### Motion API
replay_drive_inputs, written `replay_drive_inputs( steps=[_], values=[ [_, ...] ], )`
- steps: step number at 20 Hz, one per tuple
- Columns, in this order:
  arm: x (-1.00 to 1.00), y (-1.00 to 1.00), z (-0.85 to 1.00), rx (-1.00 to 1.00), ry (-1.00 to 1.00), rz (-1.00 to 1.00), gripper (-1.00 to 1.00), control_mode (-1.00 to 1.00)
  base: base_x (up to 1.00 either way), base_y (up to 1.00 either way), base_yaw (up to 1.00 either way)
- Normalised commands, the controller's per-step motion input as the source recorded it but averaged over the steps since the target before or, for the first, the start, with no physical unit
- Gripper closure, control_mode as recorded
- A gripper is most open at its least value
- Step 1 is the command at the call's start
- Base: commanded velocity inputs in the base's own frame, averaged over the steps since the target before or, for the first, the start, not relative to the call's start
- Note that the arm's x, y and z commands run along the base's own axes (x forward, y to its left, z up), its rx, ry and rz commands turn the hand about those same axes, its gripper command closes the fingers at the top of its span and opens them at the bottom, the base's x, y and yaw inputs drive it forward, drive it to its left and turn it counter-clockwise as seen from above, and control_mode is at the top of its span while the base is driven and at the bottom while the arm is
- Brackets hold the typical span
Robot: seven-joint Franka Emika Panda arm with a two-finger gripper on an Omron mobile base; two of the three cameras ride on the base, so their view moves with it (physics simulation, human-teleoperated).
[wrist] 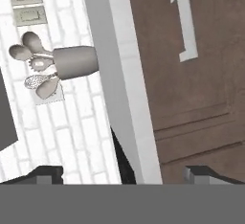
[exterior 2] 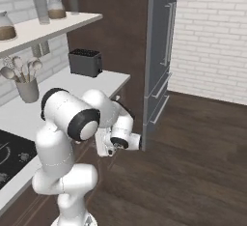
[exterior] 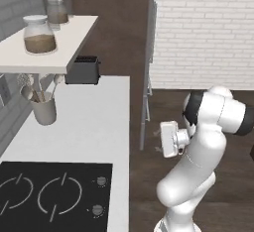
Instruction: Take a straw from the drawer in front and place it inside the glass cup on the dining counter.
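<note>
The pincer stands fully open and holds nothing; its tips rise at the bottom of the hand view. It faces the dark cabinet front with the white handle at upper right, beside the counter edge. The grey utensil pot sits at upper left. The drawer cannot be told apart on that front, so the straw's place is unknown. Recommended: identify the drawer handle, square the pincer to it, then close and pull straight outward.
</note>
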Motion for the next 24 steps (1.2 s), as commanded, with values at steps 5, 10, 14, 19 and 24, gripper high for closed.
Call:
replay_drive_inputs(
  steps=[5,10,14,19,24],
  values=[
    [0.33,0.39,-0.42,0.0,-0.1,0.07,-1.0,-1.0,0.0,0.0,0.0],
    [0.19,0.23,-0.33,0.0,-0.1,0.03,-1.0,-1.0,0.0,0.0,0.0],
    [0.18,0.14,-0.24,0.0,-0.12,0.03,-1.0,-1.0,0.0,0.0,0.0],
    [0.21,0.15,-0.27,0.0,-0.1,0.06,-1.0,-1.0,0.0,0.0,0.0],
    [0.38,0.21,-0.28,0.0,-0.06,0.07,-1.0,-1.0,0.0,0.0,0.0]
  ],
)
